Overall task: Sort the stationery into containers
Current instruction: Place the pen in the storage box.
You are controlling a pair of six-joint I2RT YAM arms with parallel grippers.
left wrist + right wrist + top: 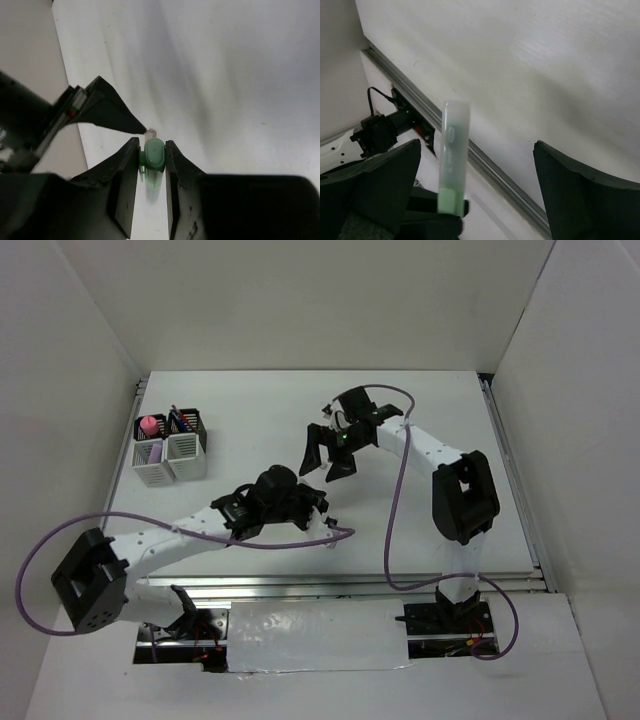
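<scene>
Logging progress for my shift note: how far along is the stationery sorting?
Done: pens and a pink item stand in the bins. In hand: left gripper, jaws shut on the pale-green marker, away from the bins. Left: binning it; right gripper open, empty.

No text, number or brand can be read in any of the views. The only mark of that kind is a small oval outline on the clear cap of the pale-green marker (452, 157), seen in the right wrist view. Whatever stands inside the oval is too small and blurred to make out.
</scene>
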